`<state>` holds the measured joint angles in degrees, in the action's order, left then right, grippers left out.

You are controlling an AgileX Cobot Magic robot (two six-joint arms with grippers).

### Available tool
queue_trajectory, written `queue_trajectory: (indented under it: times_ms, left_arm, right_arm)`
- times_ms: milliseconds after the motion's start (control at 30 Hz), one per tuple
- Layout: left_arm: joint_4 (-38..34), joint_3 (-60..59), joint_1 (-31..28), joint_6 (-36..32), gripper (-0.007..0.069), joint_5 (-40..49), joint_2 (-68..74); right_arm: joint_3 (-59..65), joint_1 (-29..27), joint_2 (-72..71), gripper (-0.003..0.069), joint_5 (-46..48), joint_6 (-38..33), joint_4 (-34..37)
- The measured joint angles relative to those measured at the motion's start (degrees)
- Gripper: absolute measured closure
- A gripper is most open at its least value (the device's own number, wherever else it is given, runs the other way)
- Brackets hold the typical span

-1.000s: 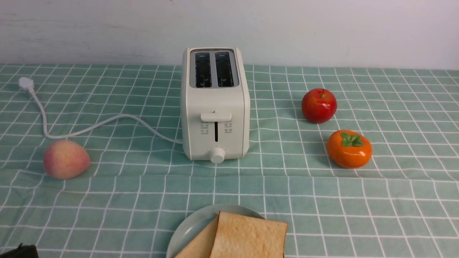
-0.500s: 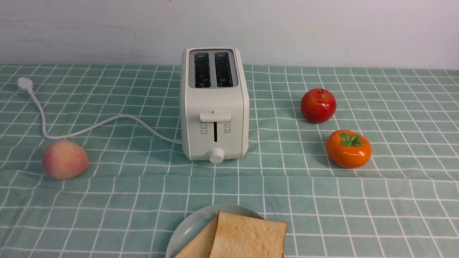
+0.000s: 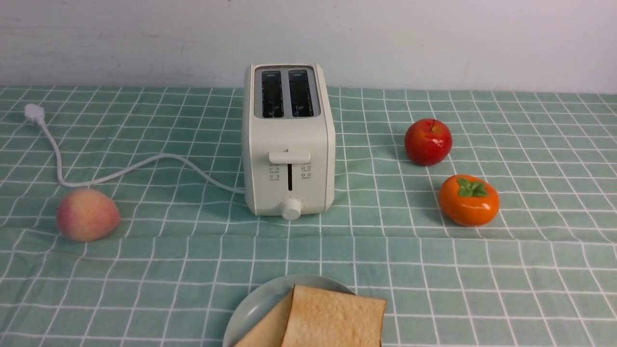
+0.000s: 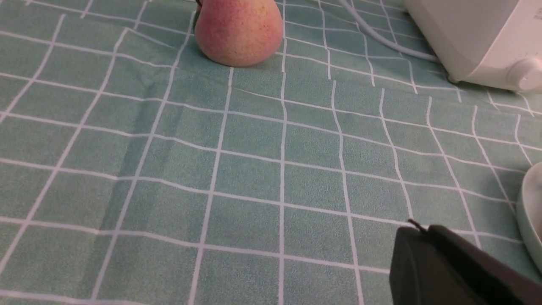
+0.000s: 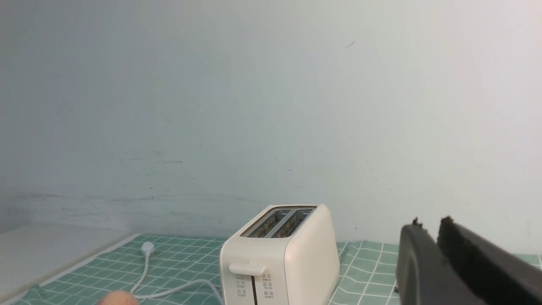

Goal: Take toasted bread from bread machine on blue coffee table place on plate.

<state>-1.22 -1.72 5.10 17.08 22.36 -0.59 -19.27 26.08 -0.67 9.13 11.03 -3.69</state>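
The bread machine (image 3: 288,144) stands upright mid-table on the blue coffee table (image 3: 193,250), both slots dark with no bread showing in them. Two slices of toasted bread lie overlapping on the plate (image 3: 254,303) at the front edge, one slice (image 3: 335,318) on top of the other (image 3: 265,330). Neither gripper shows in the front view. In the left wrist view my left gripper (image 4: 419,228) is shut and empty, low over the cloth beside the plate's rim (image 4: 531,203). In the right wrist view my right gripper (image 5: 428,222) is shut and empty, raised, with the bread machine (image 5: 288,258) ahead.
A peach (image 3: 87,214) lies at the left, also in the left wrist view (image 4: 238,29). A red apple (image 3: 428,142) and an orange persimmon (image 3: 468,200) sit to the right. The white cord (image 3: 120,171) runs left to its plug (image 3: 34,113). A wall stands behind.
A dark part of my left gripper at the front view's lower left corner one second ago has gone out of that view. Nothing on the table has moved.
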Motion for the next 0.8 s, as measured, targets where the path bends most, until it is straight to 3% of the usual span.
queue_trajectory:
  times_ms: [433, 800]
  left_arm:
    - [0.0, 0.0, 0.0, 0.0, 0.0610, 0.1, 0.0]
    - [0.0, 0.0, 0.0, 0.0, 0.0605, 0.1, 0.0]
  right_arm:
    - [3.9, -1.3, 0.0, 0.0568, 1.7, -0.2, -0.4]
    - [20.2, -20.1, 0.0, 0.0552, 12.5, -0.4, -0.4]
